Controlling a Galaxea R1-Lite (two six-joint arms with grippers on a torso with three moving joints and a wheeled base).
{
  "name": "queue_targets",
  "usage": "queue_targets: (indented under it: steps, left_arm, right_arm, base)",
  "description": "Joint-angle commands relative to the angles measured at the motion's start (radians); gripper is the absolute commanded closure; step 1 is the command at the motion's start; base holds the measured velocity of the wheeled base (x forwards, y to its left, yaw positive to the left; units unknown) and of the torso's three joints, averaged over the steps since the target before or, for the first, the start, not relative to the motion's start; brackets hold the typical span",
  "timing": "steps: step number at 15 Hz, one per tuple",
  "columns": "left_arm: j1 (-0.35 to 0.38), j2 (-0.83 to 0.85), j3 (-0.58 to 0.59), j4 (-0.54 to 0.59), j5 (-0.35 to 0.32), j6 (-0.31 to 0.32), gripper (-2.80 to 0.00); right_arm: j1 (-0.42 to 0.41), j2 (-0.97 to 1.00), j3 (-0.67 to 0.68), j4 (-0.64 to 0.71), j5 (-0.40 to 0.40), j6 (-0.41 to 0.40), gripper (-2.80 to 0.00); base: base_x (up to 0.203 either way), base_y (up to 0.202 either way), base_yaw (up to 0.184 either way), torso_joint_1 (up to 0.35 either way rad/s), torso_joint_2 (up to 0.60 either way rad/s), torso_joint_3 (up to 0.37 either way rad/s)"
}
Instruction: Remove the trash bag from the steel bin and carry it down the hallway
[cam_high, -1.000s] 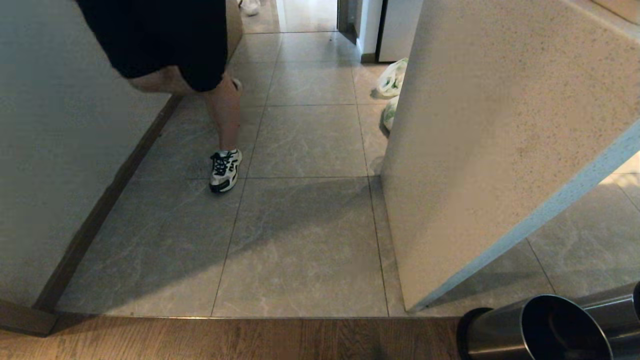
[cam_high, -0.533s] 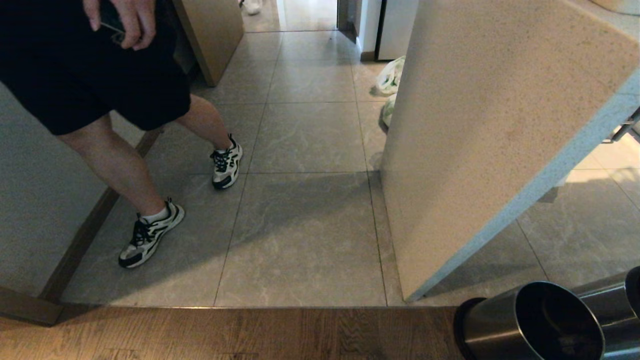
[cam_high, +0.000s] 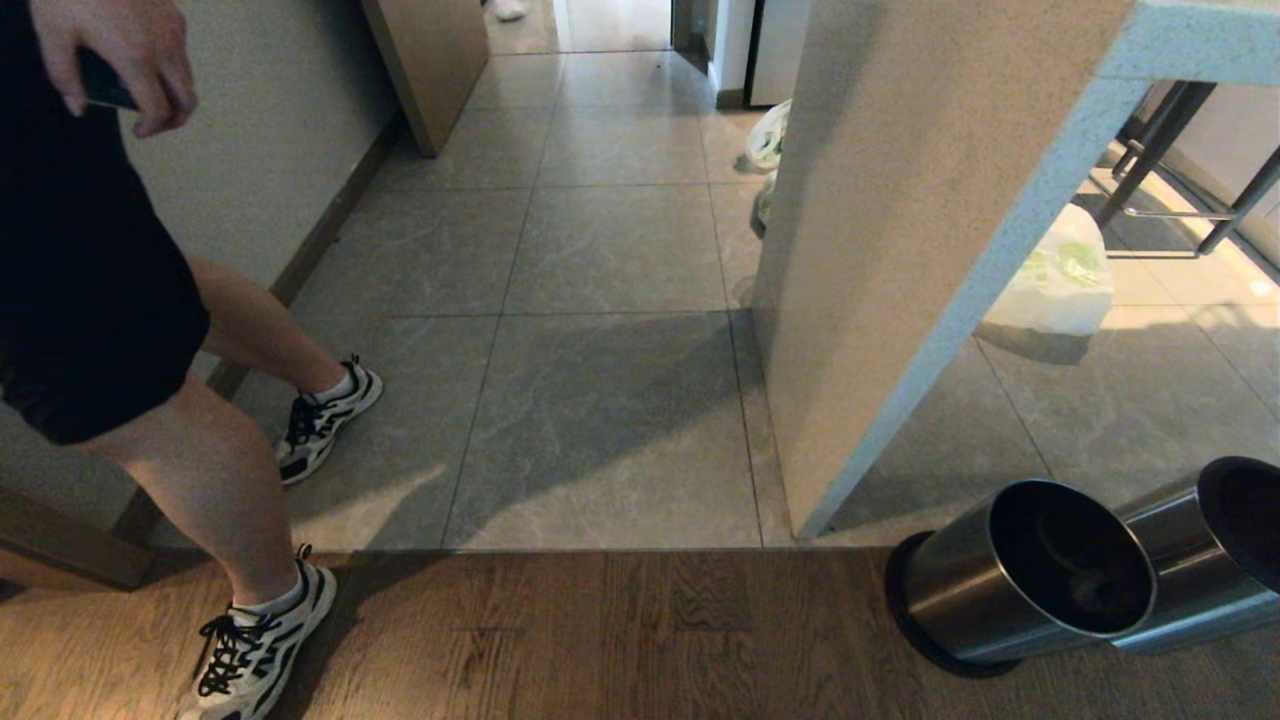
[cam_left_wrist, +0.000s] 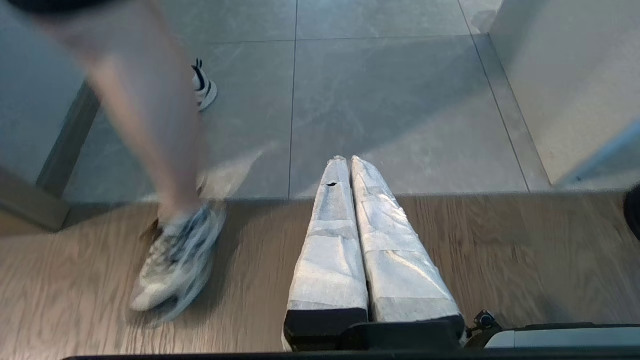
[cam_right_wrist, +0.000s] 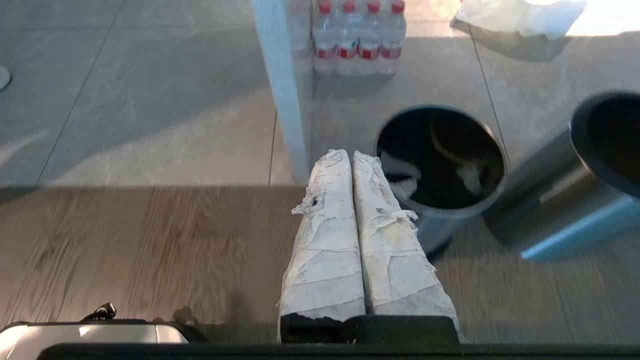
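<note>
Two steel bins (cam_high: 1020, 575), two white bags (cam_high: 1055, 285), one person (cam_high: 90, 300), four bottles (cam_right_wrist: 357, 30)

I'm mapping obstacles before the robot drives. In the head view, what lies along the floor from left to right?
Person's near sneaker → person's far sneaker → counter's end panel → steel bin → second bin.
</note>
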Motion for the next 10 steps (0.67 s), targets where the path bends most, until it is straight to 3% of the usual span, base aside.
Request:
queue_targets:
  steps: [1, 10]
  left_arm:
    - [0.0, 0.0, 0.0, 0.0, 0.0, 0.0, 0.0]
    - [0.0, 0.0, 0.0, -0.001, 0.0, 0.002, 0.0]
  right_arm:
    - [0.001, 0.0, 0.0, 0.0, 0.0, -0.001, 0.0]
    - [0.001, 0.0, 0.0, 0.0, 0.0, -0.001, 0.0]
  base:
    - [-0.174, 0.0, 0.001, -0.002, 0.0, 0.002]
    - [-0.014, 0.0, 0.0, 0.001, 0.0, 0.0]
